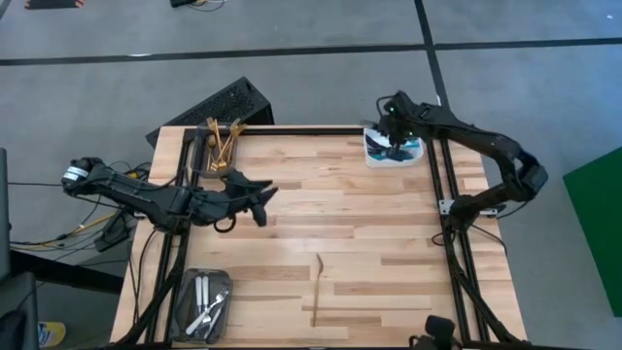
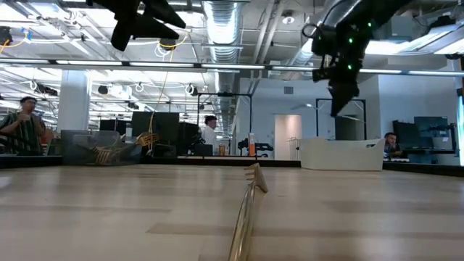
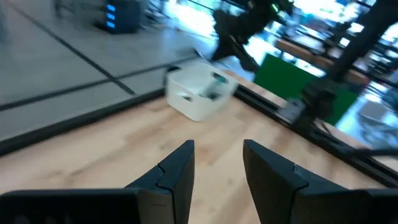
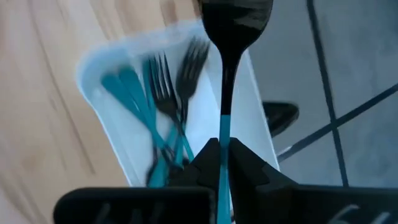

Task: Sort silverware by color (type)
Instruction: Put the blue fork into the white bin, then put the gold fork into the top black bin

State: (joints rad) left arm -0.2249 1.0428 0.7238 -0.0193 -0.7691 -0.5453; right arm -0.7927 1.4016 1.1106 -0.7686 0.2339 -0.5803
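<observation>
My right gripper (image 4: pixel 224 146) hovers over the white bin (image 1: pixel 394 154) at the table's far right and is shut on a blue-handled spoon (image 4: pixel 235 18). Several blue-handled forks (image 4: pixel 163 106) lie in that bin. A gold fork (image 1: pixel 318 282) lies flat on the wood near the table's middle, also seen in the low view (image 2: pixel 246 199). Gold utensils (image 1: pixel 224 138) sit in the far-left dark tray, and silver ones (image 1: pixel 206 303) lie in the near-left dark tray. My left gripper (image 1: pixel 262 201) is open, raised above the table's left part and touching nothing. My right gripper pinches the spoon's blue handle (image 4: pixel 224 127) between its two fingers, coming from above and pointing down. The spoon runs on along the fingers, its dark bowl (image 4: pixel 236 22) beyond the fingertips. It is lifted clear, hanging over the bin's open top.
Black frame rails run along the table's left, right and far edges (image 1: pixel 442 185). A dark keyboard-like case (image 1: pixel 219 105) lies beyond the far-left corner. Bare wood (image 1: pixel 350 214) spreads between the arms. People stand in the room behind (image 2: pixel 210 134).
</observation>
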